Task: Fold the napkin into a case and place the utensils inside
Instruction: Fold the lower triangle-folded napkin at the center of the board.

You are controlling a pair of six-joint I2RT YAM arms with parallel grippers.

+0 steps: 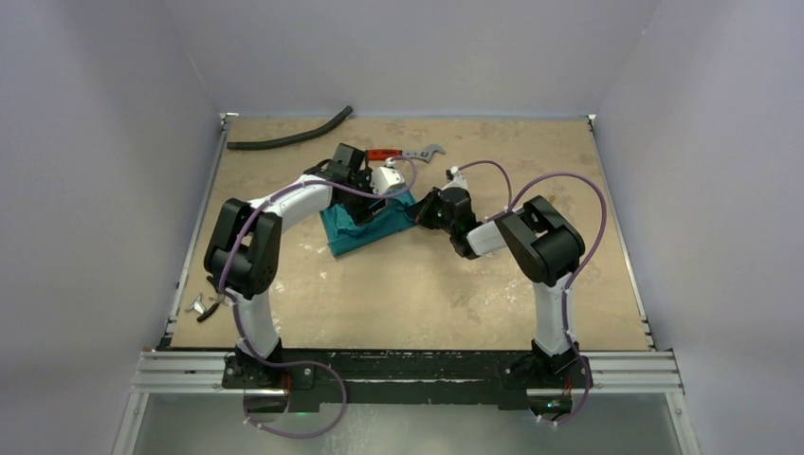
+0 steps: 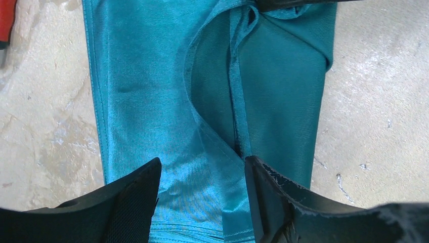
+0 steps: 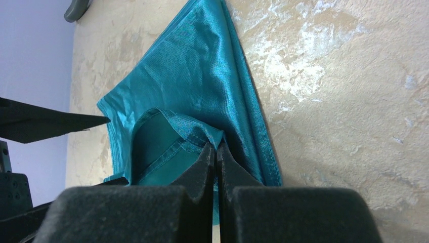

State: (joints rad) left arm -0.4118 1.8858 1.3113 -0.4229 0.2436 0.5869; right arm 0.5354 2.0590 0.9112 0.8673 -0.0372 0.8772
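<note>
The napkin [image 1: 347, 239], likely thin, limp and slick, lies part-folded on the bench [image 1: 455, 294], its flap hem pinched by the right end effector [image 3: 216, 152], while the left end effector [image 2: 202, 174] hovers spread above; hems and corners look the surest holds.

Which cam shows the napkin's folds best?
Left wrist: the napkin fills the frame, layered flap edges plain ahead of the open left gripper. Right wrist sees it obliquely, the right gripper shut on a fold. Top external shows a small teal patch, partly behind the arms.
</note>
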